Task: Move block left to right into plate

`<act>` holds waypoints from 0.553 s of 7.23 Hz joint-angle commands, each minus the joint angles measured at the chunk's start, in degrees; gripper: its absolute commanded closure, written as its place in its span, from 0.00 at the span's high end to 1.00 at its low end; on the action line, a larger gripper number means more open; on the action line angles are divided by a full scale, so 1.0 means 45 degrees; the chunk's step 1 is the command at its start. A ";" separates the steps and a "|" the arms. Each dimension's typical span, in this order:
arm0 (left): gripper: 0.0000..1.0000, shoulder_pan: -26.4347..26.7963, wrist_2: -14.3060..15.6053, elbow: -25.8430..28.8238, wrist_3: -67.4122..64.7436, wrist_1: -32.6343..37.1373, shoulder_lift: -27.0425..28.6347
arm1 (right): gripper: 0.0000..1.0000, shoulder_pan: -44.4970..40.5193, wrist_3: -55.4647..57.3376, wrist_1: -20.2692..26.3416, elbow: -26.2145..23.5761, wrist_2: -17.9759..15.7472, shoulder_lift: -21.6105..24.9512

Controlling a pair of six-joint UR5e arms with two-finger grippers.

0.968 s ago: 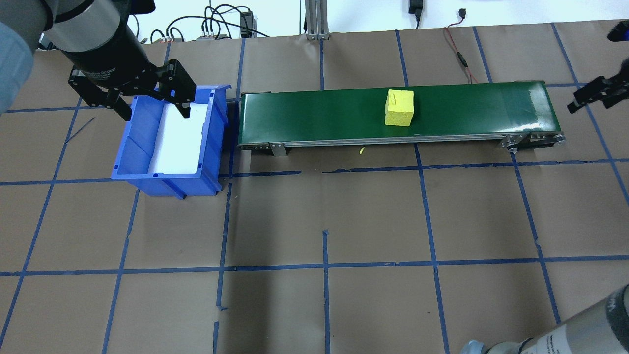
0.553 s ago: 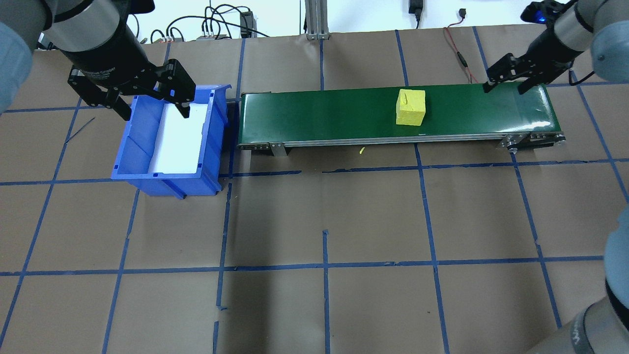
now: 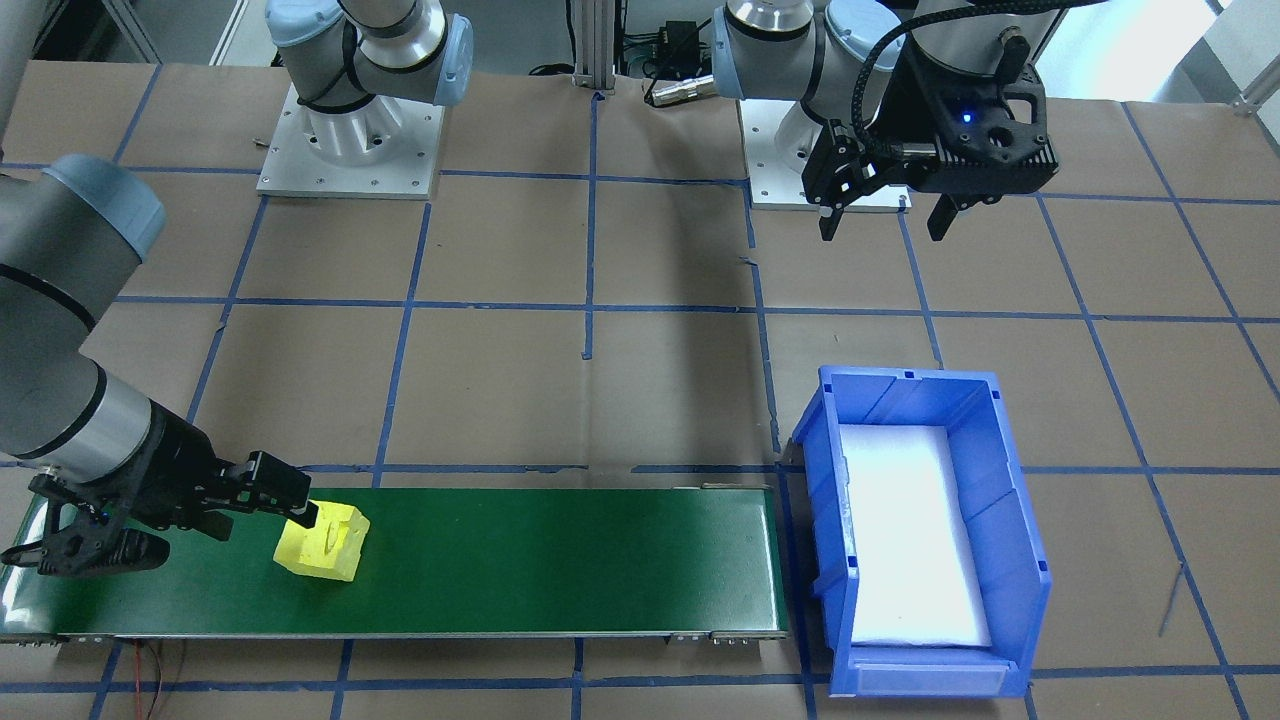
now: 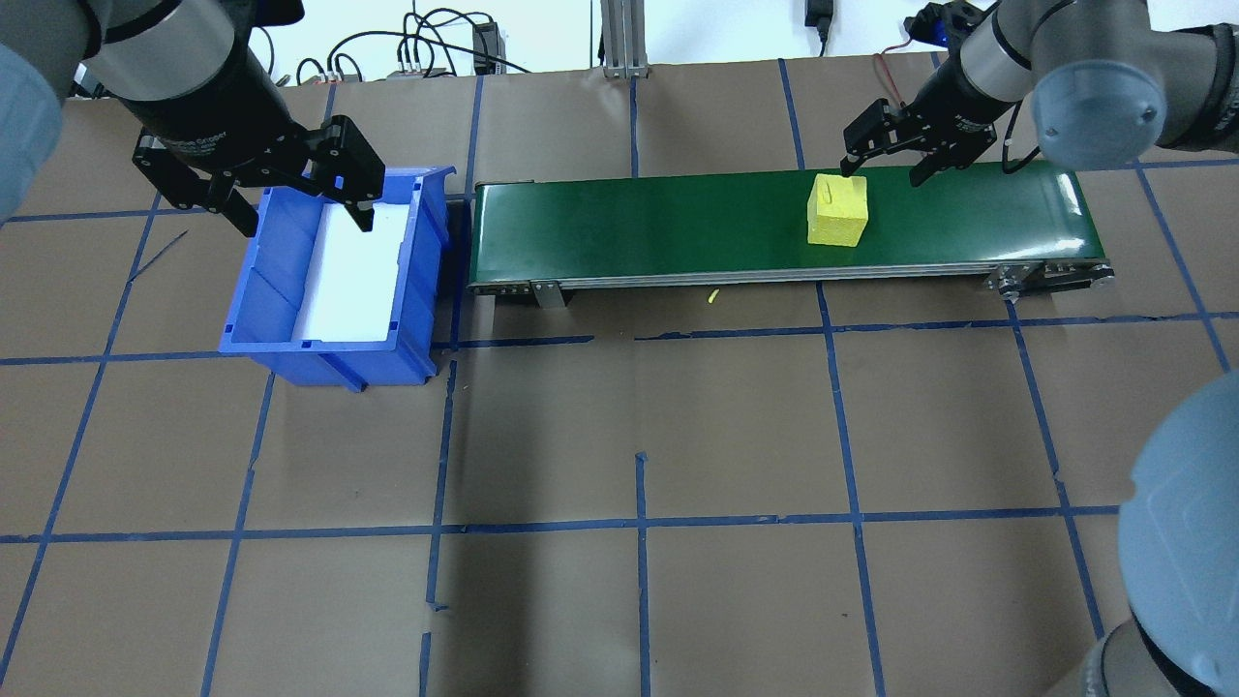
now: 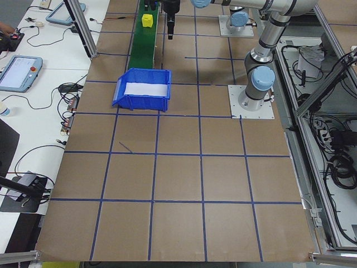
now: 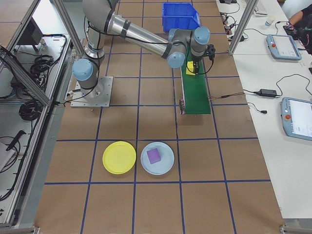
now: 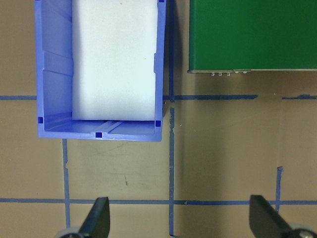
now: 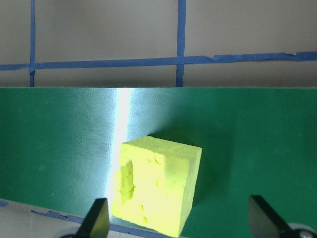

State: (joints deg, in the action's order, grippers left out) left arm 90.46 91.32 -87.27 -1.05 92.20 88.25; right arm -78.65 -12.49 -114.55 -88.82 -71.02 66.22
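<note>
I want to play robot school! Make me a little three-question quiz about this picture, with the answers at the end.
1. True or false: the yellow block sits on the green belt.
2. Which gripper is nearest the block? A) left gripper B) right gripper
3. Fill in: the purple block lies on the pale ____ plate, beside the yellow plate.

Key: 1 true. 2 B; it hangs open right by the block, while the open left gripper is over by the blue bin. 3 blue.
</note>
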 commanded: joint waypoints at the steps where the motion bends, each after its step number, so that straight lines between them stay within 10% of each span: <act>1: 1.00 -0.0004 0.0000 -0.0001 0.0000 0.0000 -0.0001 | 1.00 -0.0043 0.0003 -0.0189 -0.0047 0.0002 -0.0222; 4: 1.00 -0.0004 0.0000 -0.0001 0.0000 0.0000 -0.0001 | 1.00 -0.0004 -0.0563 -0.0949 -0.0144 -0.0522 -0.0942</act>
State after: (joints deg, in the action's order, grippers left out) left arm 90.44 91.32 -87.27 -1.06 92.20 88.24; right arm -78.69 -14.38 -117.25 -89.25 -72.00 63.42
